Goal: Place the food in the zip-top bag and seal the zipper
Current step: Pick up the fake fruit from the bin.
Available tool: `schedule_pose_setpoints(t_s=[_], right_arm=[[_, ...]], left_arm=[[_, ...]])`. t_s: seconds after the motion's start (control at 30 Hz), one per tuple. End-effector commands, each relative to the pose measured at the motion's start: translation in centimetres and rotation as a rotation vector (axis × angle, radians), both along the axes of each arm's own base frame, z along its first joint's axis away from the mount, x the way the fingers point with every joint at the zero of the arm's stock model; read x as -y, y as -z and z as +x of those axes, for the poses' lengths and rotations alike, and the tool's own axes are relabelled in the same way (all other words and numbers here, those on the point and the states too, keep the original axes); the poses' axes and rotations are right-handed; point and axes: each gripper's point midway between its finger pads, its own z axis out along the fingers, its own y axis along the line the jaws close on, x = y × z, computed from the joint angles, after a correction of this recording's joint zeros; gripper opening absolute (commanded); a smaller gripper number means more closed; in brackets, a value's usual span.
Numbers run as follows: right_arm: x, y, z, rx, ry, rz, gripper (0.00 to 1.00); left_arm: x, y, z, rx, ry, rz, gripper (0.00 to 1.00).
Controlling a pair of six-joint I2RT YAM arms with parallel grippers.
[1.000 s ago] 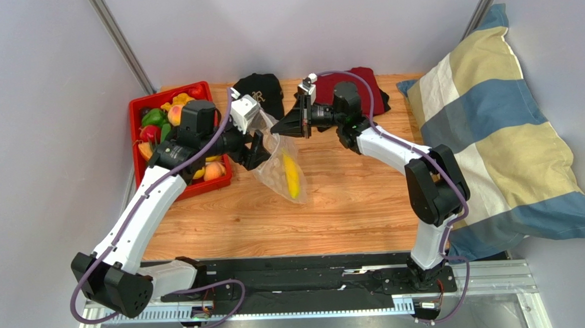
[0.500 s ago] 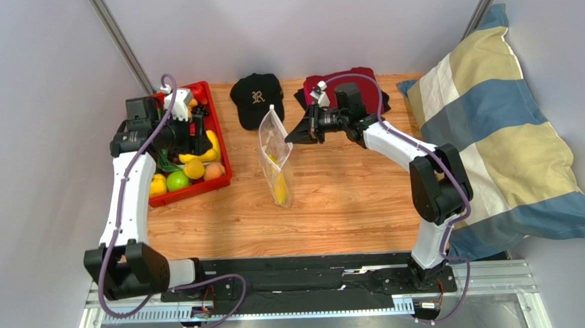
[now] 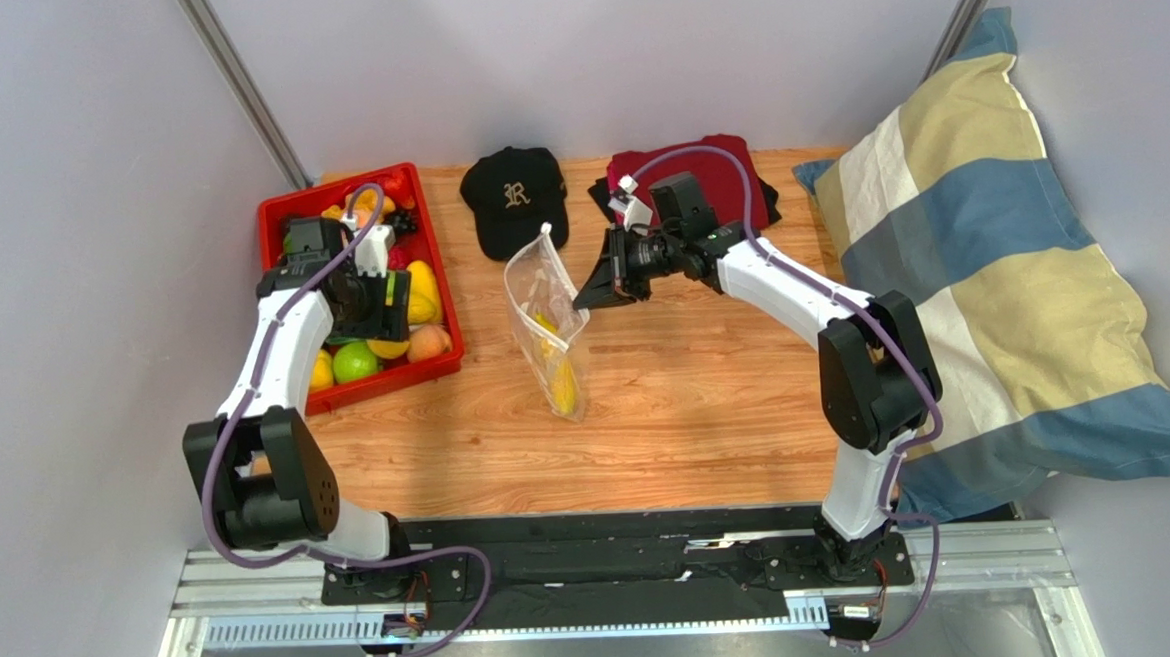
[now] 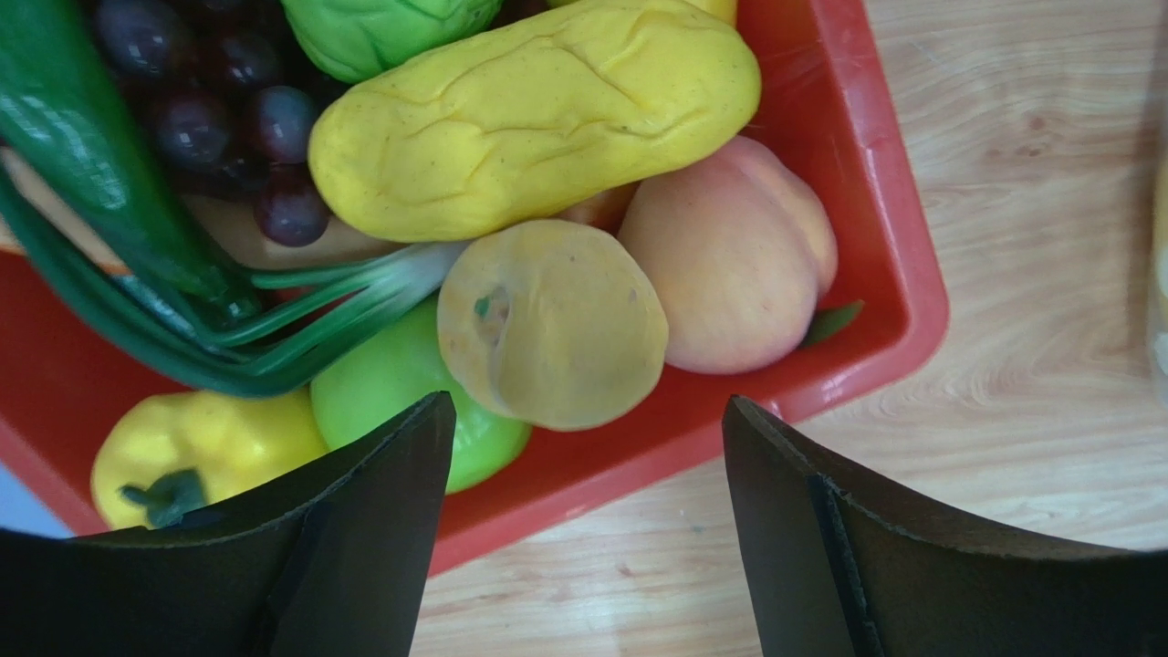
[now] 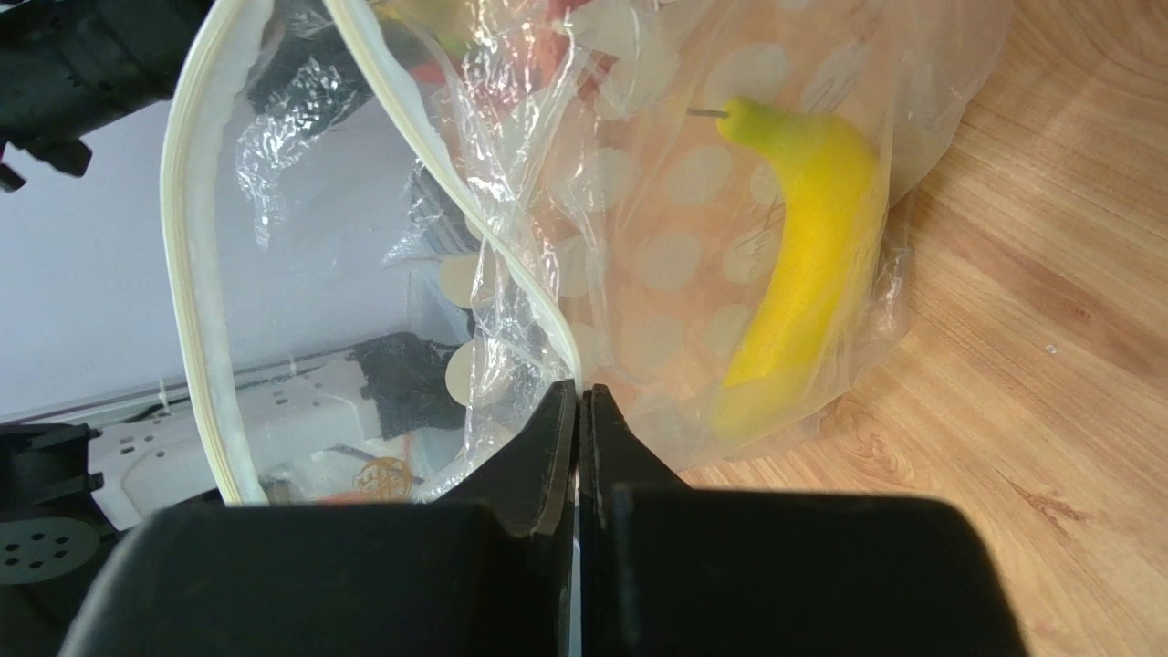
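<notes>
One readable mark: a letter on a black cap (image 3: 517, 197).
The cap lies at the far edge of the wooden table (image 3: 701, 413), and its front panel carries a pale embroidered emblem in ornate script that reads as a capital R.

Wooden tabletop (image 3: 701, 413) at centre frame, pale grey walls (image 3: 606, 42) behind, striped pillow (image 3: 1025, 276) at right, black cap (image 3: 514, 197) at upper centre.

Red tray (image 3: 391, 384), black cap (image 3: 514, 197), maroon cloth (image 3: 711, 164) — striped pillow (image 3: 993, 247) rightward
</notes>
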Motion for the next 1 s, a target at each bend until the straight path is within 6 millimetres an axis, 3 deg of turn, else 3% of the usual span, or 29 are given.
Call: schedule_pose_setpoints(t_s=[0.0, 0.17, 0.23, 0.33, 0.43, 0.5, 0.6, 0.63, 0.77, 0.83, 0.87, 0.97], right_arm=[[0.1, -3.7, 0.0, 0.169, -0.029, -0.015, 0.00], [0.2, -3.9, -0.5, 0.264, -0.052, -0.109, 0.00], [0.2, -3.8, -0.6, 0.292, -0.061, -0.134, 0.00], [0.2, -3.8, -0.9, 0.302, -0.060, -0.155, 0.00], [0.3, -3.5, -0.7, 0.301, -0.052, -0.172, 0.00], [0.3, -3.7, -0.5, 0.306, -0.047, -0.175, 0.00], [0.1, -3.9, -0.2, 0.305, -0.045, -0.175, 0.00], [0.0, -3.8, -0.2, 0.300, -0.047, -0.178, 0.00], [-0.2, -4.2, -0.3, 0.310, -0.049, -0.179, 0.00], [-0.3, -4.4, -0.5, 0.309, -0.052, -0.177, 0.00], [-0.3, -4.6, -0.5, 0.314, -0.050, -0.175, 0.00], [-0.2, -4.9, -0.6, 0.322, -0.048, -0.177, 0.00]], left_arm=[[-0.5, 1.1, 1.2, 0.020, -0.022, 0.008, 0.79], [-0.6, 3.0, 2.0, -0.025, -0.042, 0.001, 0.75], [-0.5, 2.9, 2.0, -0.029, -0.041, -0.006, 0.66], [0.4, 0.9, 1.7, 0.001, -0.025, -0.047, 0.41], [1.8, -3.6, 1.4, 0.104, 0.002, -0.099, 0.24], [3.4, -7.6, 0.9, 0.196, 0.053, -0.132, 0.19], [7.3, -12.8, -0.3, 0.319, 0.174, -0.196, 0.18], [9.7, -14.1, -0.9, 0.345, 0.250, -0.230, 0.18], [16.0, -19.6, -3.0, 0.478, 0.455, -0.305, 0.19], [18.2, -21.2, -3.4, 0.511, 0.508, -0.342, 0.21], [19.8, -20.8, -3.7, 0.488, 0.550, -0.351, 0.21], [22.2, -19.8, -3.7, 0.451, 0.620, -0.348, 0.22]])
